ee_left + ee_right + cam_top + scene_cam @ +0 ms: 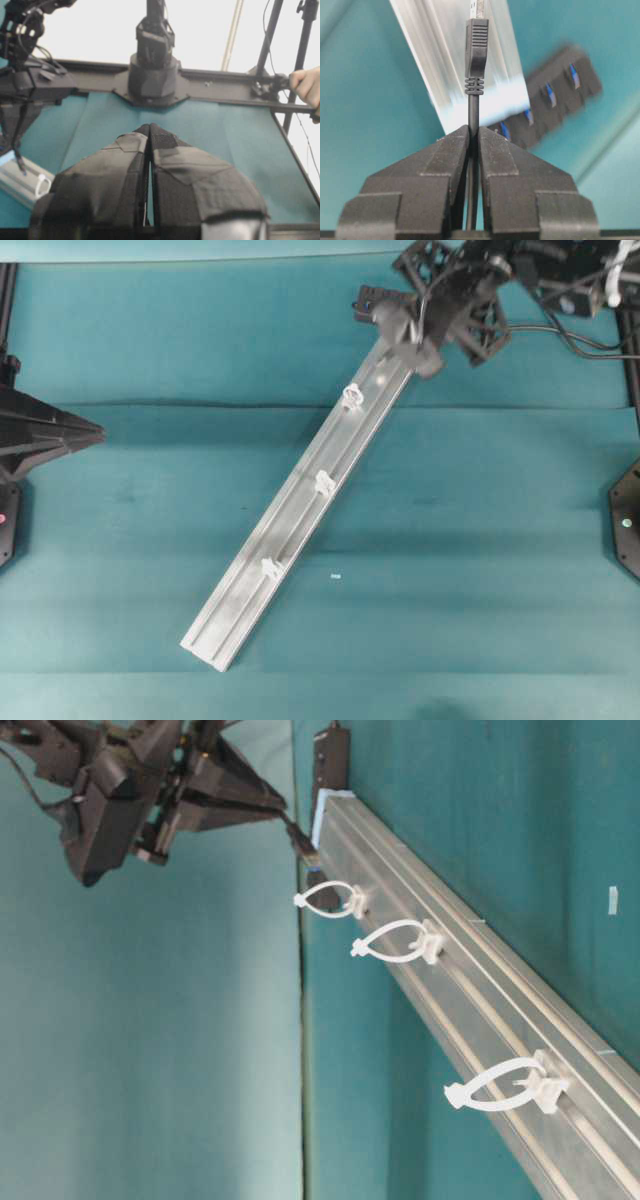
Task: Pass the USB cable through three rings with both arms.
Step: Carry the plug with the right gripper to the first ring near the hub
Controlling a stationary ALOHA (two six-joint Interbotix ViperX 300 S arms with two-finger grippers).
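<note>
Overhead view: the right end effector (425, 345) is hanging over the upper end of the long silver aluminium rail (300, 510), which is lying slantwise on the teal cloth surface (130, 540). Three small white plastic rings (324, 481) are sitting spaced along the rail. The cable is too thin to make out here, and the left arm is cut off at the frame edge.

Table-level view: the right end effector (290, 820) is pointing at the rail's far end, its tip near the nearest-to-it ring (330, 900); the plug is hard to make out.

Left wrist view: the left end effector (150, 131) is clenched, its taped fingers (125, 150) pressing together on nothing.

Right wrist view: the right end effector (474, 131) is grasping the thin black USB cable (475, 55) just below the plug, which is standing upright above the fingertips. Behind it, the rail and a black oblong multi-port hub (555, 95) are blurring.
</note>
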